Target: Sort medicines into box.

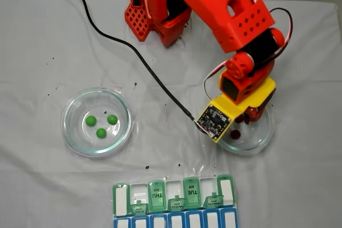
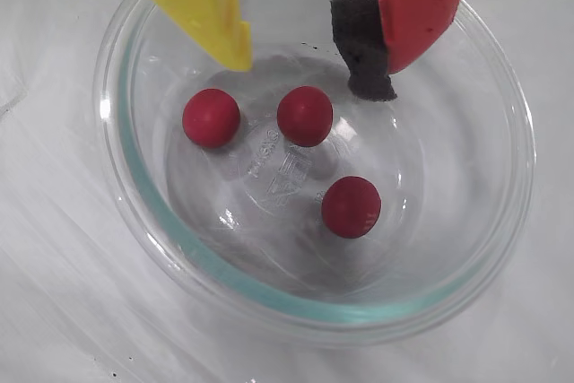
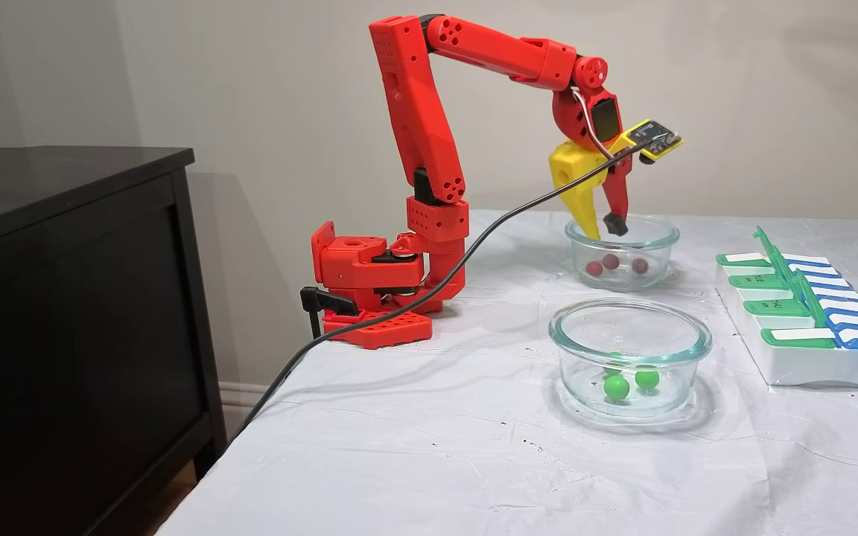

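Note:
Three dark red medicines [image 2: 305, 116] lie in a clear glass bowl [image 2: 296, 311]. My gripper [image 2: 305, 69] hangs open just above them, inside the bowl's rim, with the yellow finger [image 2: 224, 24] on the left and the red finger's black pad [image 2: 366, 60] on the right; nothing is held. In a fixed view the gripper [image 3: 602, 227] dips into the far bowl [image 3: 660, 232]. Three green medicines [image 1: 101, 122] sit in the other bowl [image 1: 68, 132]. The box [image 1: 122, 191] lies at the table's front edge with some green lids raised.
A black cable [image 1: 139, 57] runs across the white cloth from the wrist camera board [image 1: 215, 119]. The red arm base [image 3: 369, 283] stands at the table's back. A dark cabinet [image 3: 64, 298] stands beside the table. Green-ball bowl [image 3: 554, 331] sits near the box [image 3: 809, 357].

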Robot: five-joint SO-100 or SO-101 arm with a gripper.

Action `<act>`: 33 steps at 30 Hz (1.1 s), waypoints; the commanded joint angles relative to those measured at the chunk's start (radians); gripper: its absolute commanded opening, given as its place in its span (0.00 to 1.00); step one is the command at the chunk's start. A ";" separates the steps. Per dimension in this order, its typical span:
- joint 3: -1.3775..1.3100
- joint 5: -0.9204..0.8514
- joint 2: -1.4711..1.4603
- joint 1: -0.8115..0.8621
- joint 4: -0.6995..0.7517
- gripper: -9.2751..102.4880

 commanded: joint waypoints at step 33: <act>-0.049 0.054 -0.121 -0.023 -0.069 0.26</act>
